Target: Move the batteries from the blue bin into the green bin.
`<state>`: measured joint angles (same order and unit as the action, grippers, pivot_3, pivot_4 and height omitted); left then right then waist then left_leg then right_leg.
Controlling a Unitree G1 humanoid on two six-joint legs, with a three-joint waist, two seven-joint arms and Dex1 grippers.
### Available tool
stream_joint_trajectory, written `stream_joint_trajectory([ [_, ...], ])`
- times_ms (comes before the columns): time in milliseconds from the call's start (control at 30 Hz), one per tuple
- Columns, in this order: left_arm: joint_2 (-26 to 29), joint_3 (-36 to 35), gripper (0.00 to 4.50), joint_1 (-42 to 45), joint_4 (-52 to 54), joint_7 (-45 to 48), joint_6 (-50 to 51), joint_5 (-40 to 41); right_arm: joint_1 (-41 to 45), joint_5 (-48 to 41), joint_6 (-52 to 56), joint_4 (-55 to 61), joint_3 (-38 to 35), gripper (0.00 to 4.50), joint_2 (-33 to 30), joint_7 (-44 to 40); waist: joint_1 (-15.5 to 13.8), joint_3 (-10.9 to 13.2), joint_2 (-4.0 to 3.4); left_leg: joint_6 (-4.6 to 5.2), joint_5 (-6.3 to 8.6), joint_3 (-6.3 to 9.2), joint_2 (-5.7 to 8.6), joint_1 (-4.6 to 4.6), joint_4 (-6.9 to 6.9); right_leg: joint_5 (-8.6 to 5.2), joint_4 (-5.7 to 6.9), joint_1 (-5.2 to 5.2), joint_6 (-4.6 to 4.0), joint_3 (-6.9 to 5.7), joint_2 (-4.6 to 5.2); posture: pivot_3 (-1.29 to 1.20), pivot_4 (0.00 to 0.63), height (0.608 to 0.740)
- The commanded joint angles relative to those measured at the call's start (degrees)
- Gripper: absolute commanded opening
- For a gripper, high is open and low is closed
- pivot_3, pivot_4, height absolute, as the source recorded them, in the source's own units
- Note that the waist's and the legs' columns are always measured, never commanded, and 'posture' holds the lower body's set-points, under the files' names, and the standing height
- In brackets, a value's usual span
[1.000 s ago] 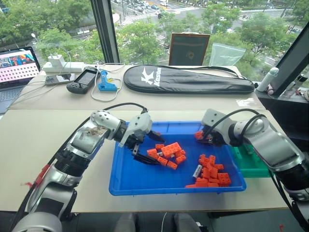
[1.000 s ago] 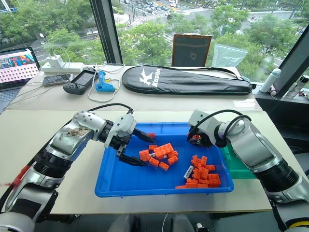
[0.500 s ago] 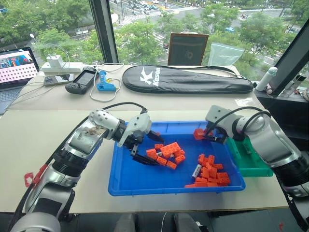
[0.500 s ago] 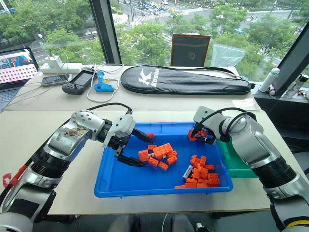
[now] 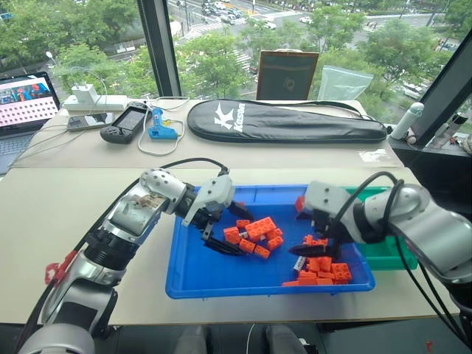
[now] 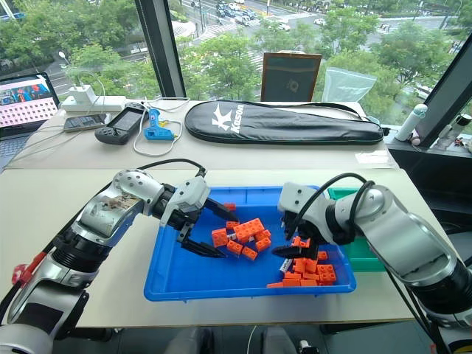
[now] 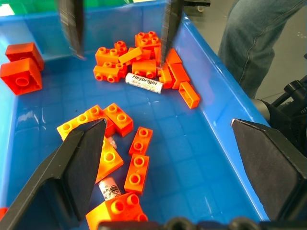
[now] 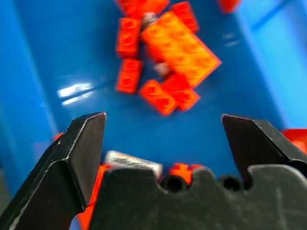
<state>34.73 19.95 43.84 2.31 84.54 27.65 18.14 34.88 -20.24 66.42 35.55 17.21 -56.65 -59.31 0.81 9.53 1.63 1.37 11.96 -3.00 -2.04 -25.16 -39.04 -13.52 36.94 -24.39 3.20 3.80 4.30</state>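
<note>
Two bins sit on your table (image 5: 59, 221): the blue bin (image 5: 221, 276) in front of you and the green bin (image 5: 391, 254) touching its right end. Orange bricks (image 5: 254, 234) and batteries (image 7: 144, 82) lie scattered in the blue one. Your left gripper (image 5: 221, 232) and right gripper (image 5: 313, 251) both hover above them, fingers spread wide, holding nothing.

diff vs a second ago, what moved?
The right gripper came forward from the back right of the blue bin to hang, jaws wide and empty, over the battery among the bricks at the right of the blue bin. The left gripper, open, and the bin contents stayed put.
</note>
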Motion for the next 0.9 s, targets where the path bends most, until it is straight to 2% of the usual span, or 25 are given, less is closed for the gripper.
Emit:
stream_joint_trajectory([
  [33,0.21,-0.49,4.5,0.71,0.55,0.52,-0.96,0.37,-0.41,-1.0,2.01,1.6,1.25,4.48,0.58,1.98,0.0,0.0,0.0,0.0,0.0,0.0,0.0,0.0,0.0,0.0,0.01,0.0,0.0,0.0,0.0,0.0,0.15,0.734],
  [300,1.06,-0.52,4.5,-0.18,1.65,0.81,-0.73,0.51,0.01,-1.08,7.57,-0.26,4.35,4.48,2.39,7.24,-0.03,0.0,0.0,0.0,0.0,0.01,0.0,0.0,0.0,0.0,0.01,-0.01,0.0,0.0,0.0,0.0,0.15,0.734],
  [633,0.63,-0.28,4.5,0.05,0.84,0.35,-1.47,0.03,1.1,-5.8,21.29,2.1,3.08,4.48,4.75,12.29,-0.01,0.0,0.0,0.0,0.0,0.02,0.0,0.0,0.0,0.0,0.01,-0.01,0.0,0.0,0.0,0.0,0.15,0.734],
  [900,0.84,-0.13,4.5,0.17,0.55,0.45,-2.0,-0.17,0.8,-7.04,23.87,2.62,4.59,4.48,5.17,16.28,-0.02,0.0,0.0,0.0,0.0,0.02,0.01,0.0,0.0,0.0,0.01,0.0,0.0,0.0,0.01,0.0,0.15,0.734],
])
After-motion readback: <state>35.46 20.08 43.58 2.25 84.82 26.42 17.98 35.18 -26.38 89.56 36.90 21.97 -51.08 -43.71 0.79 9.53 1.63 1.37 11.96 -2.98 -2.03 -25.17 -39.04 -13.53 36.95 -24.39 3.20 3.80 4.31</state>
